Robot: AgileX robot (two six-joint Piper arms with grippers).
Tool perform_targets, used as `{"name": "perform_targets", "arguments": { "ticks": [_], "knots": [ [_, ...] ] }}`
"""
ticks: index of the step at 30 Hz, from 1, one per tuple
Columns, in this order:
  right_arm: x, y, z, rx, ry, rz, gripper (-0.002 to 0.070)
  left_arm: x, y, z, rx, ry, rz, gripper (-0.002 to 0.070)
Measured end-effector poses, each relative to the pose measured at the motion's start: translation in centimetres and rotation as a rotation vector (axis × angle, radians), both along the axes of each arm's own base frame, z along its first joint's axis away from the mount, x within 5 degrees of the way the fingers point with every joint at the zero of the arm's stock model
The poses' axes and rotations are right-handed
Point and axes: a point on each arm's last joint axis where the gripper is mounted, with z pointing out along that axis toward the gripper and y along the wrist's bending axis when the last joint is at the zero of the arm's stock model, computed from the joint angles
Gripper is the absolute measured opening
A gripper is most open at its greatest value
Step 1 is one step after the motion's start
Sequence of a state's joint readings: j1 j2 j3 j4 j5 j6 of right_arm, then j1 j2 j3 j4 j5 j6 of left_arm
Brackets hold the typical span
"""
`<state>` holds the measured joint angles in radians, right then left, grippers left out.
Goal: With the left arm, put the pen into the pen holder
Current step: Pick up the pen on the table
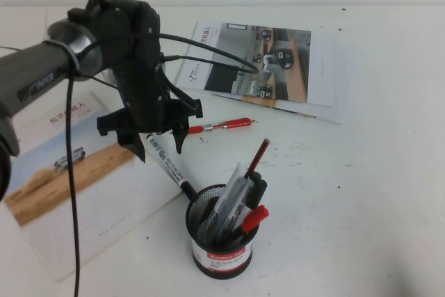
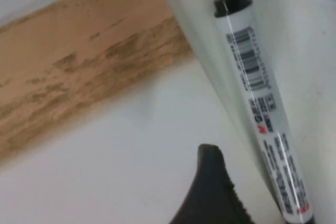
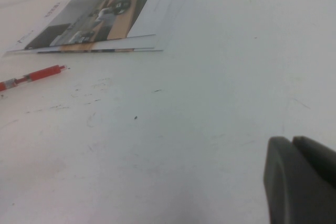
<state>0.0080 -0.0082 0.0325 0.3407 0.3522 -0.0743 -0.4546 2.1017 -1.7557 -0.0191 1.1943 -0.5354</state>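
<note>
On the white table (image 1: 375, 193), a booklet with a sandy landscape cover (image 1: 66, 179) lies at the left, and the left arm (image 1: 42, 78) reaches out over it from that side. The left gripper (image 1: 156, 142) hangs above the booklet's right edge with its black fingers (image 2: 212, 195) spread apart and holding nothing. The pen (image 1: 165, 161), a thick white marker with black print, lies slanted on the table along that edge, just under the open claw and between its fingertips; its near black end sits against the rim of the pen holder (image 1: 219, 245). That round black mesh cup stands toward the front of the table, upright, already packed with several pens. Behind it a slim red pen (image 1: 222, 126) lies flat, near a stack of printed brochures (image 1: 268, 64) farther back and to the right. The right gripper (image 3: 302, 182) hangs high over bare tabletop at the right, its two dark fingers pressed together.
</note>
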Motion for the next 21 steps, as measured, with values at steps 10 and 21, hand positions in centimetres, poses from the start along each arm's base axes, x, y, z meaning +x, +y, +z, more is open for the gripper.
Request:
{"name": "perform_targets", "arguments": {
  "ticks": [10, 21],
  "knots": [
    [0.0, 0.0, 0.0, 0.000, 0.000, 0.000, -0.0022, 0.9, -0.9, -3.1, 0.017, 0.043, 0.036, 0.0425],
    [0.0, 0.0, 0.0, 0.000, 0.000, 0.000, -0.0022, 1.1, -1.2, -3.7, 0.055, 0.035, -0.015, 0.0186]
  ]
}}
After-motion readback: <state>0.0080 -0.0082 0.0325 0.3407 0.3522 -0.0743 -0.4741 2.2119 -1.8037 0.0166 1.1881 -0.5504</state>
